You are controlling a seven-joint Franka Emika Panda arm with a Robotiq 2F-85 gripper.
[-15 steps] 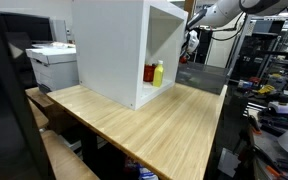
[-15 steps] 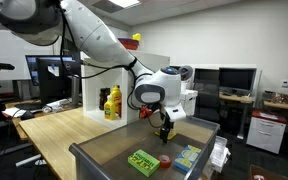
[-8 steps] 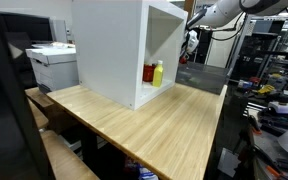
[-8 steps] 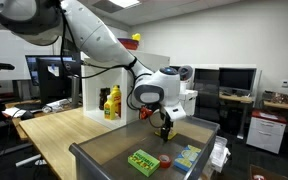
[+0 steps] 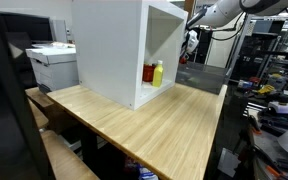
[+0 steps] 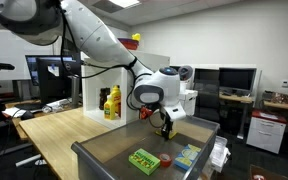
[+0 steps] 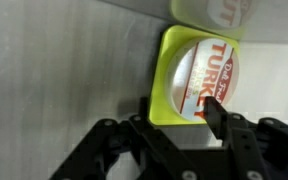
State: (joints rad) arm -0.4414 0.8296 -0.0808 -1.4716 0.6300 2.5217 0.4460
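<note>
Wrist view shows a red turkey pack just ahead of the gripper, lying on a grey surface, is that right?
Not red. The turkey pack is green, as the wrist view shows. It does lie on the grey surface just ahead of the gripper.

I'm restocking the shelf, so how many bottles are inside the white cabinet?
3: a yellow bottle at the open front of the white cabinet, and a dark brown bottle and a red-and-yellow one behind. More may be hidden deeper inside.
</note>
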